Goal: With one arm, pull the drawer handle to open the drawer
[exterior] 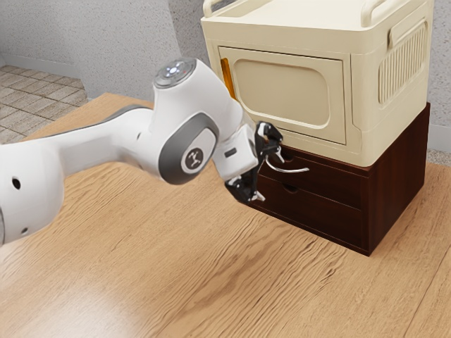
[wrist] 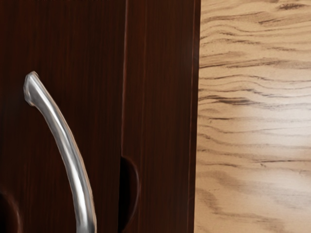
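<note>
Silver and curved, the handle sits near my spread gripper, contact hard to judge. The upper drawer looks shut; grasping and pulling remain.

Dark brown cabinet, silvery handle, wood-grained tan table.

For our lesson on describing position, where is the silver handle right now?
The silver handle is right of centre in the exterior view, on the dark upper drawer, beside the open gripper.
</note>
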